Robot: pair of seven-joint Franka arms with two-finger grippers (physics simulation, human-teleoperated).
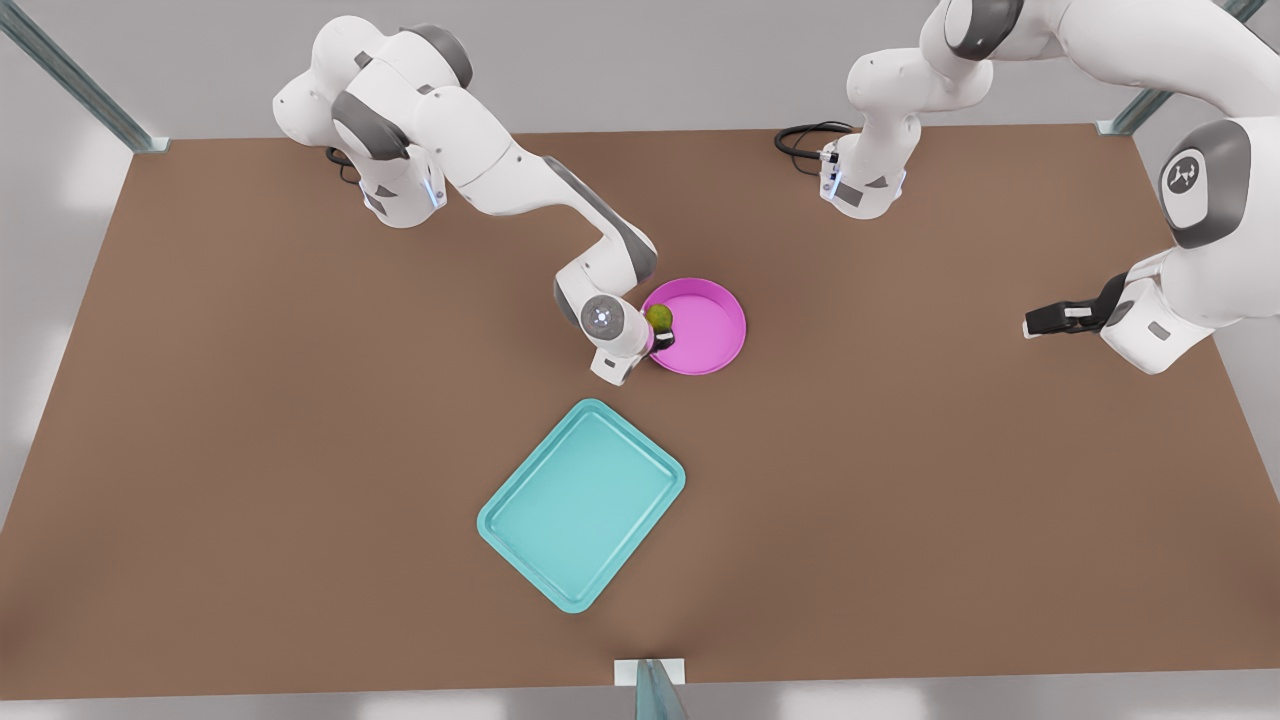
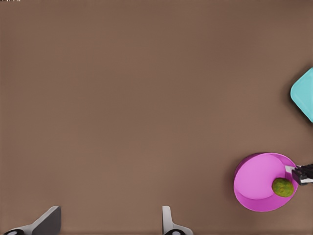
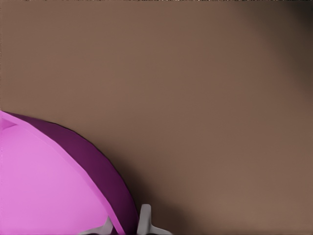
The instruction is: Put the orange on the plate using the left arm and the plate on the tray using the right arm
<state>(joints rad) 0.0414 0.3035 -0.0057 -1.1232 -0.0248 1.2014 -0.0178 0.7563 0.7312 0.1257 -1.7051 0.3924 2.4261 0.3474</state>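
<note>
The yellow-green orange [image 1: 659,318] [image 2: 282,187] lies inside the magenta plate [image 1: 712,330] [image 2: 257,183] [image 3: 39,186], close to its rim on the front view's left. My right gripper [image 1: 655,338] [image 3: 124,224] [image 2: 303,174] is at that same edge. One finger is inside the rim and one outside, shut on it. My left gripper [image 1: 1032,323] [image 2: 107,213] hovers far off at the front view's right, open and holding nothing. The teal tray [image 1: 582,505] [image 2: 305,95] lies bare near the table's front, below the plate in the front view.
Both arm bases [image 1: 400,195] [image 1: 865,180] stand at the back of the brown table [image 1: 250,400], with a black cable [image 1: 805,135] by one of them. Metal frame posts [image 1: 655,690] mark the front edge and back corners. Bare tabletop separates plate and tray.
</note>
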